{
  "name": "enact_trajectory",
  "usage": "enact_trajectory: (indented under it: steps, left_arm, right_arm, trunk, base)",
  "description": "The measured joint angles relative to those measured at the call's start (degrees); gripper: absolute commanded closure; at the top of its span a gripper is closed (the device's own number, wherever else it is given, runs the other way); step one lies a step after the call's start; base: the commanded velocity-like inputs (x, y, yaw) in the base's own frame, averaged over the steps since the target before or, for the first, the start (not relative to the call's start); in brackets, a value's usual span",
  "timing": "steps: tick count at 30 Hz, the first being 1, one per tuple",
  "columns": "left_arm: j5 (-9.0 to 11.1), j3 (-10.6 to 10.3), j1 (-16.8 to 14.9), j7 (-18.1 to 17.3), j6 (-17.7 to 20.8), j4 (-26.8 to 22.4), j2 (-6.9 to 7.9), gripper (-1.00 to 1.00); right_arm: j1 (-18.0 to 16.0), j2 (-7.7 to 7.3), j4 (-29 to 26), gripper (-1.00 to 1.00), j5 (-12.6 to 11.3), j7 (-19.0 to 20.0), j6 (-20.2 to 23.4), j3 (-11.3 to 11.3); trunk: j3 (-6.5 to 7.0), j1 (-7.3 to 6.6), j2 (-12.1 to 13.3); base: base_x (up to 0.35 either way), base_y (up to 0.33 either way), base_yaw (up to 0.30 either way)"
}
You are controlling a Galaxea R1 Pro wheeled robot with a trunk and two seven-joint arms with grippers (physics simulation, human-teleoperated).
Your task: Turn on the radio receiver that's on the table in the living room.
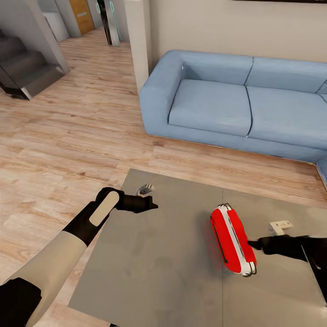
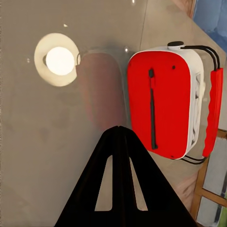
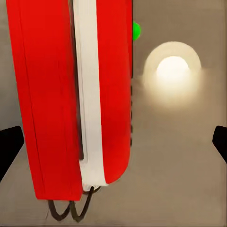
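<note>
Here the radio receiver (image 1: 232,240) lies on the glossy grey surface (image 1: 150,272), toward its right side, with the blue sofa (image 1: 236,106) beyond on the far side. Our right gripper (image 1: 252,244) sits just beside the radio's right flank, fingers spread apart; touch we cannot confirm. Our left gripper (image 1: 152,205) hovers well to the left, fingers together. We judge the switching step done: next, drawing the right gripper away from the radio.
</note>
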Motion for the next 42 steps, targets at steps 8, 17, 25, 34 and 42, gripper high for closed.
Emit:
enact_trajectory:
  steps: [8,17,25,34,42]
  left_arm:
    - [-0.4,0.0,0.0,0.1,0.1,0.0,-0.11,1.0]
    - [-1.5,0.0,0.0,0.5,0.1,0.2,-2.23,1.0]
    - [-2.1,0.0,0.0,0.5,0.2,0.2,-2.47,1.0]
    - [-2.0,0.0,0.0,0.2,0.3,-0.4,-2.43,1.0]
    - [-2.0,0.0,0.0,0.2,0.4,-0.6,-2.4,1.0]
  right_arm:
    - [0.1,-3.88,0.0,-1.0,0.0,7.4,0.0,-1.4]
    - [0.1,-4.3,0.0,-1.0,0.0,8.4,0.0,-2.0]
    - [0.1,-4.29,0.0,-1.0,0.0,8.4,0.0,-2.0]
    - [0.2,-4.29,0.0,-1.0,0.0,8.5,0.0,-2.0]
    - [0.3,-4.18,0.0,-1.0,0.0,8.5,0.0,-2.1]
  trunk:
    - [0.0,0.0,0.0]
    - [0.0,0.0,0.0]
    - [0.0,0.0,0.0]
    - [0.0,0.0,0.0]
    - [0.0,0.0,0.0]
  base:
    - [0.0,0.0,0.0]
    - [0.0,0.0,0.0]
    - [-0.001,0.0,0.0]
    - [-0.239,0.0,0.0]
    - [-0.339,0.0,0.0]
